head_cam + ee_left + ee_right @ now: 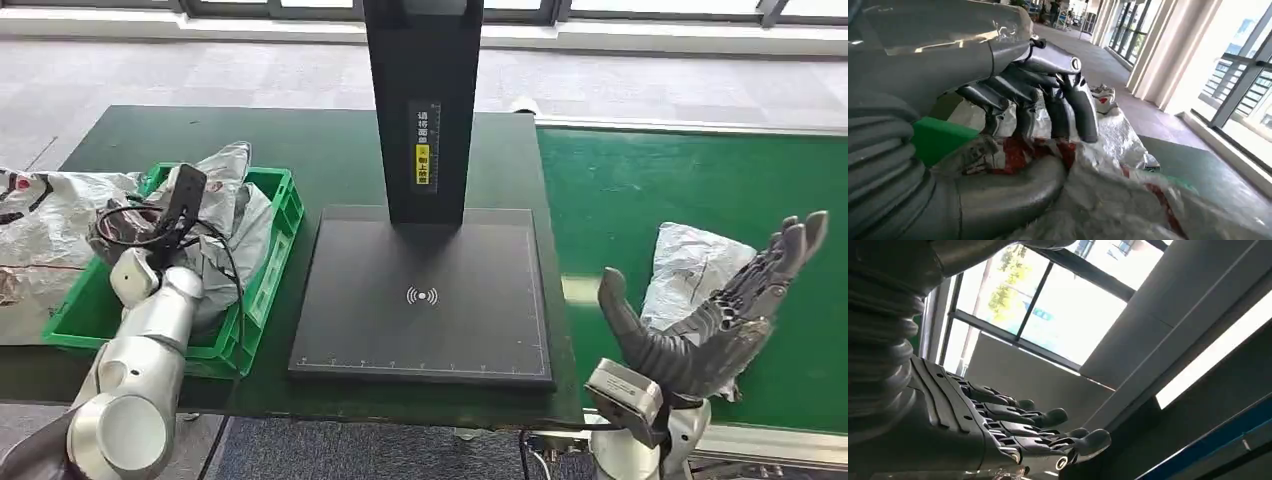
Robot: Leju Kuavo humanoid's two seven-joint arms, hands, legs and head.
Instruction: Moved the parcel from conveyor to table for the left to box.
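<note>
1. Right now the parcel, a crinkled grey-white poly bag, is lying flat on the green conveyor, just behind the palm of the right hand and partly hidden by it.
2. Its long axis is running roughly away from the robot with a slight lean toward the scanner stand; the broader end seems to be facing the far edge of the belt, though the near end is covered.
3. That right hand is hovering with palm turned inward, fingers spread and released, grasping nothing. This looks like a pre-grasp pose, opened wide to take the soft bag from the side.
4. Between the fingers and the green bin, the black scanner plate is sitting on the dark surface, likely the drop spot.
5. Meanwhile the left hand is reaching down into the bin over packed bags; its fingers are curling onto the plastic, but whether they are actually grasping it I cannot tell.
</note>
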